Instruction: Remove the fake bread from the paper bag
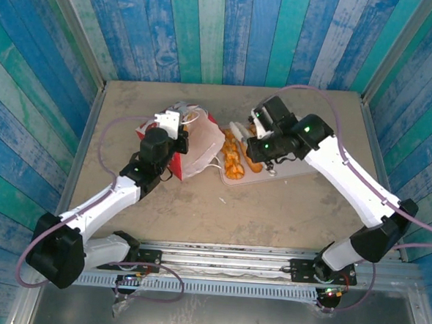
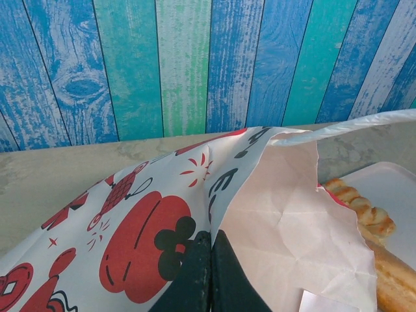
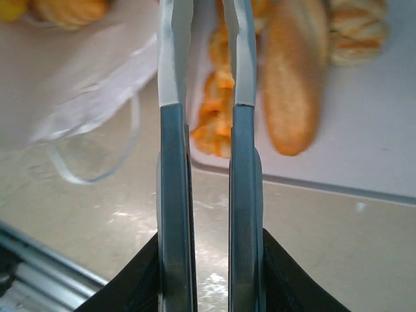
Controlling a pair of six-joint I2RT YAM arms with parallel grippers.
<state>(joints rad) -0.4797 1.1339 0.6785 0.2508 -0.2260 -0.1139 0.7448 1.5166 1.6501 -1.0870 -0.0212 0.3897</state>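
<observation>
Most of the fake bread (image 1: 234, 162) lay on the pale tray (image 3: 377, 130) as I watched remotely: an oblong loaf (image 3: 292, 84), a croissant (image 3: 214, 120) and a knotted roll (image 3: 357, 29), all glossy golden-orange. A further golden piece (image 3: 65, 10) appeared to sit at the mouth of the paper bag (image 1: 198, 157), so I judged the job nearly done. The left gripper (image 2: 209, 273) was clamped on the bag's wall. The right gripper (image 3: 207, 39) hovered over the tray's edge, jaws about a third open and empty.
</observation>
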